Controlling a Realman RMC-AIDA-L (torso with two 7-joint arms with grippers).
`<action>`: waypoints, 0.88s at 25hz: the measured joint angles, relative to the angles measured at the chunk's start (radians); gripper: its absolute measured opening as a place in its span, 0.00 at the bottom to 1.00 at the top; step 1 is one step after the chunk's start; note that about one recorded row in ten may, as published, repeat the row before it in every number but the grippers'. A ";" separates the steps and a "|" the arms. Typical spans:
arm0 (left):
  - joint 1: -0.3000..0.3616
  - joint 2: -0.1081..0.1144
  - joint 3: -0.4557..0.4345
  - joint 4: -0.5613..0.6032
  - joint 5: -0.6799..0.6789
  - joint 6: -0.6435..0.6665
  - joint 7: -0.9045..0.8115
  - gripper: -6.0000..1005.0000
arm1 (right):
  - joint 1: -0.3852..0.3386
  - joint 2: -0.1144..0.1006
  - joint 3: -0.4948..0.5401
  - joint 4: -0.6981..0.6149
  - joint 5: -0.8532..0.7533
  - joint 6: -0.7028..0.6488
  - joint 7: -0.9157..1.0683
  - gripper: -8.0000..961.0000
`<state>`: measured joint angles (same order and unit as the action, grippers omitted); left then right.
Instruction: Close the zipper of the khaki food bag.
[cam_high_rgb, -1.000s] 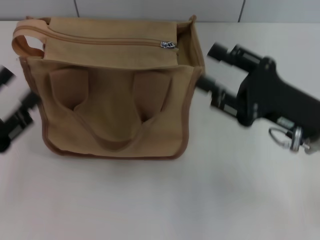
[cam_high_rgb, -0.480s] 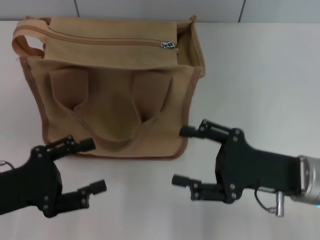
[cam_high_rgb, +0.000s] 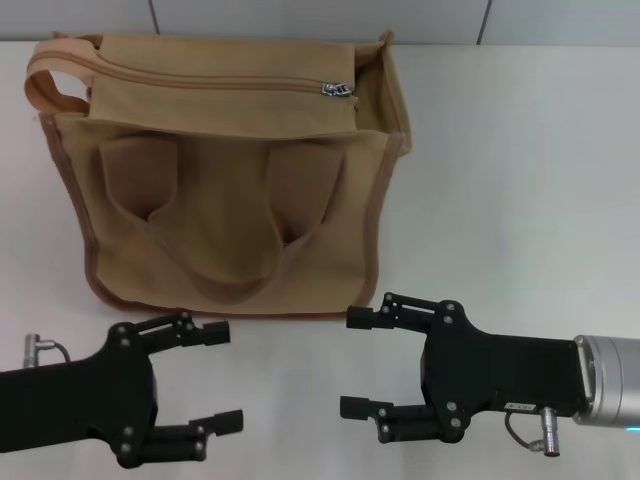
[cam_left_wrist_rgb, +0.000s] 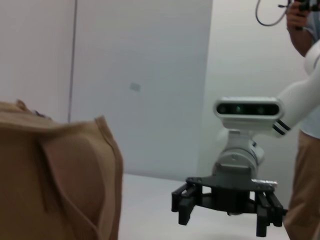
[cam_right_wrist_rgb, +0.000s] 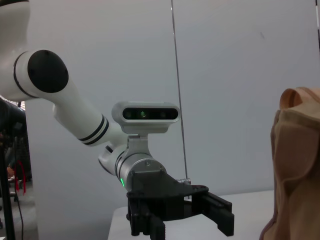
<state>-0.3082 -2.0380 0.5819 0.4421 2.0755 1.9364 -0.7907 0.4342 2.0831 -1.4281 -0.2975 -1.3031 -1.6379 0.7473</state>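
Bag (cam_high_rgb: 225, 170) of khaki canvas stands at the back left of the white bench (cam_high_rgb: 520, 170), its zipper (cam_high_rgb: 215, 84) pull near the right end, the bag zipped shut. Left tool (cam_high_rgb: 215, 378) and right tool (cam_high_rgb: 355, 365) sit in front of it, both spread wide, holding nothing.

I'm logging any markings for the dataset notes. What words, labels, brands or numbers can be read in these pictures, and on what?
None can be read.
Bag: plain khaki canvas, no print or logo showing.
Zipper pull: too small to tell if anything is stamped on it.
Right pincer: a small pale label on its body, too blurred to read.
Left pincer: no marking visible.
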 joint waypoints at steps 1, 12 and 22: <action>-0.002 -0.003 0.000 0.001 0.005 -0.003 0.000 0.80 | 0.000 0.000 0.000 -0.002 -0.003 -0.001 0.009 0.83; 0.005 -0.011 0.029 0.009 0.022 -0.011 0.003 0.80 | -0.024 0.002 0.002 -0.007 -0.037 -0.008 0.042 0.82; 0.009 -0.021 0.030 0.009 0.031 -0.015 0.002 0.80 | -0.026 0.004 0.007 -0.007 -0.029 -0.009 0.039 0.82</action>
<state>-0.2988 -2.0589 0.6121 0.4510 2.1069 1.9217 -0.7883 0.4082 2.0867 -1.4207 -0.3043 -1.3323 -1.6472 0.7865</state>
